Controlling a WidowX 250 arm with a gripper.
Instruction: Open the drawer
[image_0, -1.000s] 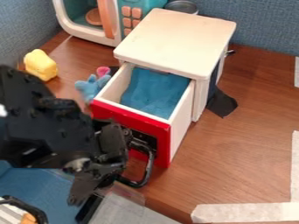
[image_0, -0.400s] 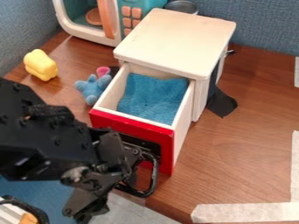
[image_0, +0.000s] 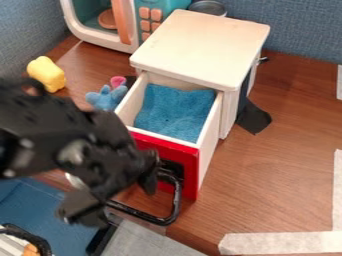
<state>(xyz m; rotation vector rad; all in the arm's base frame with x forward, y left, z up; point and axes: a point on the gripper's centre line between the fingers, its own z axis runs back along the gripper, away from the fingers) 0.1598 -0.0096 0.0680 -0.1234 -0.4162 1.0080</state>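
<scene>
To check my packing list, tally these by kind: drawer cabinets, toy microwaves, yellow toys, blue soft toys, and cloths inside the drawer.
Drawer cabinet: 1
Toy microwave: 1
Yellow toy: 1
Blue soft toy: 1
Blue cloth inside the drawer: 1
Total: 5

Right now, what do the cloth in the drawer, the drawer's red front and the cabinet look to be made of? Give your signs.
Cloth: probably terry or fleece, matt; its surface looks fuzzy and softly rumpled.
Red front: glossy, perhaps painted wood or plastic; it catches highlights.
Cabinet: likely painted wood, smooth cream finish; the slab top has rounded corners.
</scene>
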